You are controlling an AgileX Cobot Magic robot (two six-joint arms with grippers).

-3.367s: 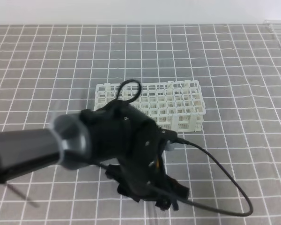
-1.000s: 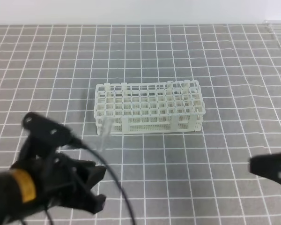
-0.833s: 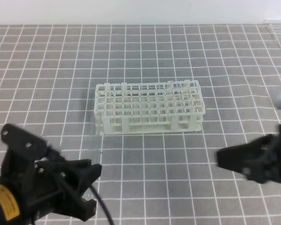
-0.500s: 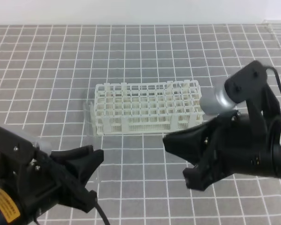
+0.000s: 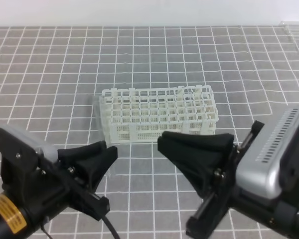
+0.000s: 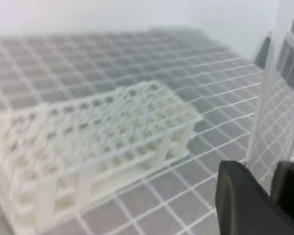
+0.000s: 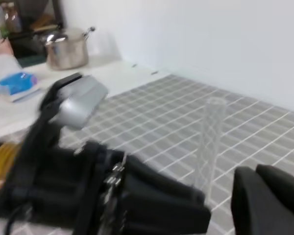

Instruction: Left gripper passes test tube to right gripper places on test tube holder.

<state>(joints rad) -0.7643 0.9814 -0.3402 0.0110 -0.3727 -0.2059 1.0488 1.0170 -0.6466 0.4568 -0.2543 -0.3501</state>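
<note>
White plastic lattice, the test tube holder (image 5: 159,114) sits on the grey gridded surface (image 5: 50,64). In front of the holder, toward its left end, the left gripper (image 5: 100,160) has its fingers closed on the test tube (image 5: 101,130), which stands upright just beside the holder's left end. In front of the holder's right half, the right gripper (image 5: 194,164) has its fingers closed together, clear of the tube.

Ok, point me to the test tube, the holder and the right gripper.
test tube (image 7: 209,142): right wrist view, mid-body of the clear tube.
test tube holder (image 5: 159,107): high view, top lattice.
right gripper (image 5: 202,172): high view, on the closed jaws.
</note>
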